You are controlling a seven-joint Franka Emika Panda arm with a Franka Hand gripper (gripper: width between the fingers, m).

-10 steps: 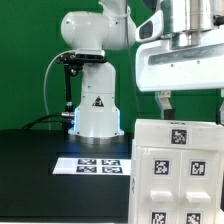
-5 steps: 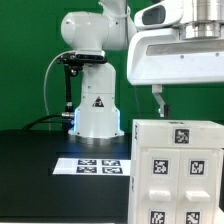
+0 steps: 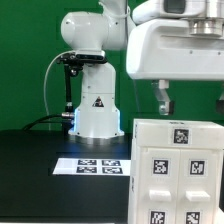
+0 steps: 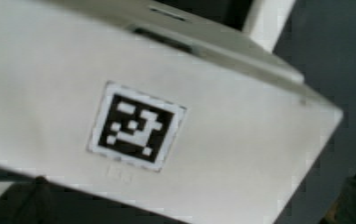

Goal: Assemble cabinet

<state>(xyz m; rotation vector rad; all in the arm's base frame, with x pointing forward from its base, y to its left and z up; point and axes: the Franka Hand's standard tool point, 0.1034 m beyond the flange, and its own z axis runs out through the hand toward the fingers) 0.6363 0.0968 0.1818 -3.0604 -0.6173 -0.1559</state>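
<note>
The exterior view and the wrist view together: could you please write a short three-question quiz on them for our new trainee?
1. True or false: the gripper is clamped on the cabinet.
2. On which side of the exterior view does the cabinet stand?
A. its left
B. its right
3. Fill in: the marker board lies flat on the black ____ in front of the arm's base.

Key:
1. False; the gripper hangs above the cabinet top with a gap under the two visible fingers.
2. B
3. table
</note>
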